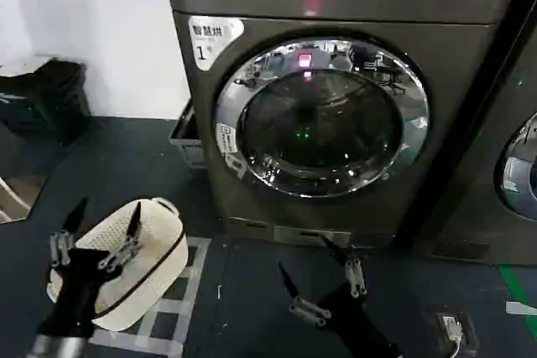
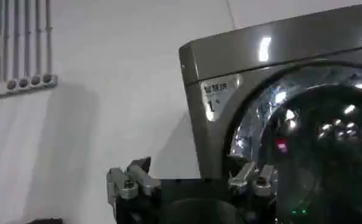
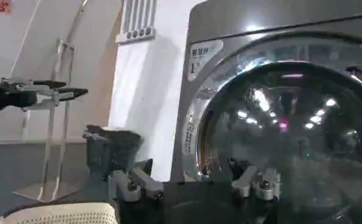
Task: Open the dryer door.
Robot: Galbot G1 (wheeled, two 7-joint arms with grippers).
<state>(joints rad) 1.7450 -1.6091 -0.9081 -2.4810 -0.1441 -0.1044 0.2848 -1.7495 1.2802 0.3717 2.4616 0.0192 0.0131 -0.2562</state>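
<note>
Here one dryer has its one dryer door closed; two claws, left claw and right claw, hang open and empty

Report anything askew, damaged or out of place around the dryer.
Nothing stands out. The round chrome-rimmed dryer door sits shut and flush on the dark grey-brown dryer; no spills or damage show on the dark floor.

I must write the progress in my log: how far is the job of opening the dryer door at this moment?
Nothing looks done yet: the dryer door sits closed, flush in the front of the dryer. In hand is only an approach: the right gripper is open, low in front of the machine and touching nothing. The left gripper is open too, off to the left above a white basket. Left: reach the door, grip it, swing it open.
</note>
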